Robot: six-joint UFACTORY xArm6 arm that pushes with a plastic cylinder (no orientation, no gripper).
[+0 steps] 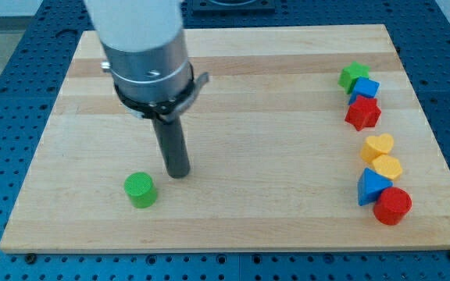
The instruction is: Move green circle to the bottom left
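Note:
The green circle (141, 190) is a short green cylinder on the wooden board (233, 94), low in the view's left half. My tip (179, 174) rests on the board just to the right of it and slightly higher in the view, a small gap apart, not touching. The dark rod rises from the tip to the grey and white arm body at the view's top left.
Along the view's right edge lie a green star (353, 76), a blue block (366, 87), a red star (362, 113), a yellow heart (378, 146), a yellow block (387, 166), a blue triangle (372, 186) and a red cylinder (392, 206).

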